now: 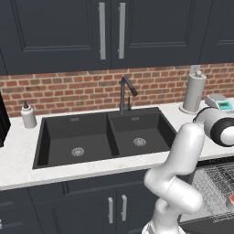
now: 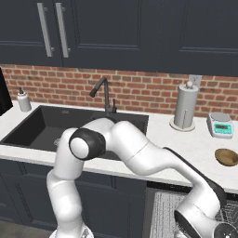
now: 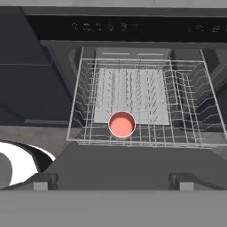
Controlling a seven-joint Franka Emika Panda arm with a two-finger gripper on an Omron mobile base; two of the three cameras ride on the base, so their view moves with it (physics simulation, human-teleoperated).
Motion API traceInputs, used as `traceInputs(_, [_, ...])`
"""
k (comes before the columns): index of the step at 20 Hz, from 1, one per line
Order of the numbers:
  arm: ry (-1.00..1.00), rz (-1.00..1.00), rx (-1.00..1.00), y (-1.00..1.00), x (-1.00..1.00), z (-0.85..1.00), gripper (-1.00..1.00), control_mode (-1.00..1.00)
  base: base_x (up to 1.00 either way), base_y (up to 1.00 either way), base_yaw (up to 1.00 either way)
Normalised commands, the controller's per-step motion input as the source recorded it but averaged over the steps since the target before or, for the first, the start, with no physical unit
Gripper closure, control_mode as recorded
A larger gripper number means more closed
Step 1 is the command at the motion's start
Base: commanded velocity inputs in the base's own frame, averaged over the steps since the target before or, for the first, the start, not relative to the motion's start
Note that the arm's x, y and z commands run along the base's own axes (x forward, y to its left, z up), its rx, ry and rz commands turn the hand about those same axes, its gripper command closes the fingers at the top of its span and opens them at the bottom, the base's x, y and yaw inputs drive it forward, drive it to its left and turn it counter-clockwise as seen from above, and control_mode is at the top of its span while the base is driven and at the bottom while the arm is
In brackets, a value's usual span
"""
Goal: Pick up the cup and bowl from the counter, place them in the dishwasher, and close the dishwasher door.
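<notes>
A red cup [image 3: 122,124] stands upright in the grey wire rack [image 3: 133,102] of the dishwasher [image 3: 133,27], near the rack's front edge; it also peeks in at the edge of the left base view [image 1: 231,199]. The dark dishwasher door [image 3: 115,162] lies folded down flat below the rack. My gripper [image 3: 114,181] hovers over the door, in front of the rack, open, with nothing between its fingertips [image 3: 44,179]. A brown bowl [image 2: 226,157] rests on the white counter [image 2: 195,144] at the far right, above the dishwasher.
A black double sink [image 1: 105,137] with a faucet [image 1: 125,93] is set into the counter. A paper towel holder [image 2: 185,108] and a kitchen scale [image 2: 220,124] stand at the back right. A soap bottle [image 1: 28,114] is at the left. Dark cupboards hang above.
</notes>
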Motion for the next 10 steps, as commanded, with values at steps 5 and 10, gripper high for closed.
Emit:
traceInputs(5, [-0.04,0.00,-0.10,-0.53,0.04,1.00,-1.00,-1.00,0.00,0.00,0.00])
traceInputs(10, [0.00,0.00,-0.11,-0.42,0.28,1.00,-1.00,-1.00,0.00,0.00,0.00])
